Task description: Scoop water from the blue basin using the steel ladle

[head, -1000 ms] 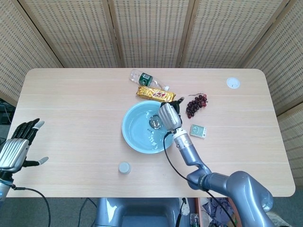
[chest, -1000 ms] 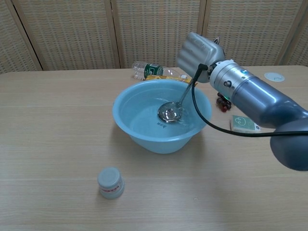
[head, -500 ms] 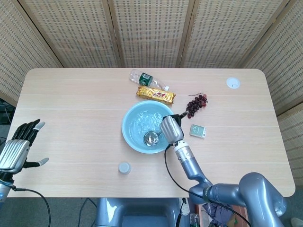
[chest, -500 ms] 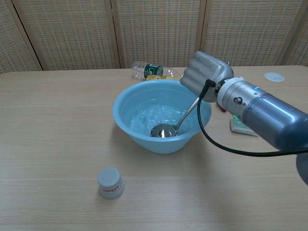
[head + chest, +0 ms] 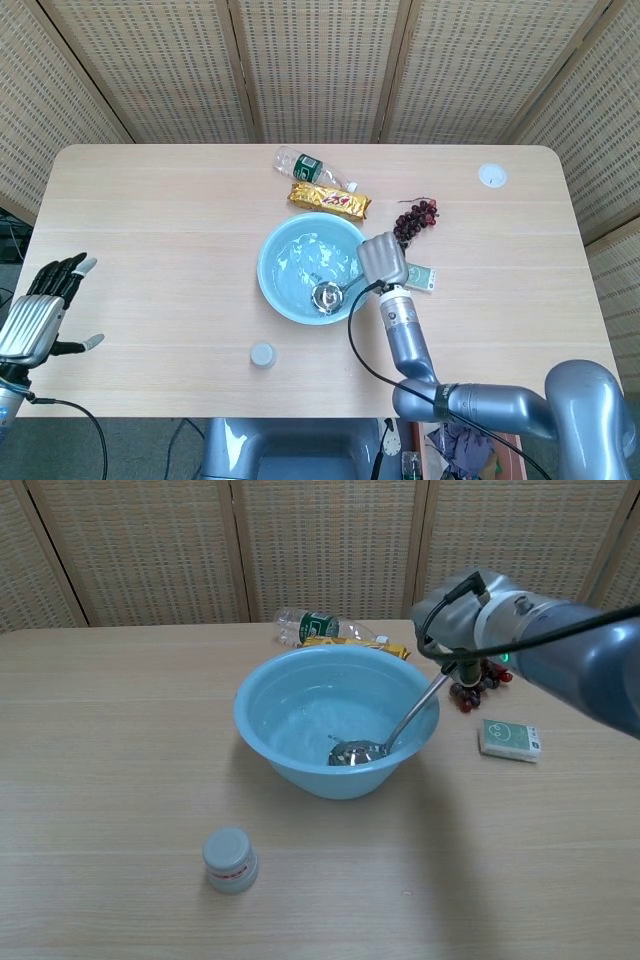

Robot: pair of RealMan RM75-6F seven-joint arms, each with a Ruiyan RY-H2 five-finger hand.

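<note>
The blue basin (image 5: 290, 262) (image 5: 290, 705) stands mid-table with rippling water in it. My right hand (image 5: 383, 257) (image 5: 452, 620) hovers over the basin's right rim and grips the handle of the steel ladle (image 5: 328, 295) (image 5: 358, 751). The ladle slants down to the left, and its bowl sits low at the near inner wall of the basin. My left hand (image 5: 40, 310) hangs off the table's left edge with its fingers apart, holding nothing; the chest view does not show it.
Behind the basin lie a plastic bottle (image 5: 305, 167) and a gold snack packet (image 5: 330, 200). Dark grapes (image 5: 414, 221) and a small green-and-white box (image 5: 420, 277) (image 5: 509, 739) sit to its right. A small white jar (image 5: 262, 354) (image 5: 230, 859) stands near the front edge, and a white disc (image 5: 491, 175) lies at the back right.
My right hand has moved right, out past the basin's right rim. The ladle bowl slid from the basin's middle toward its near wall. The left hand stayed put.
</note>
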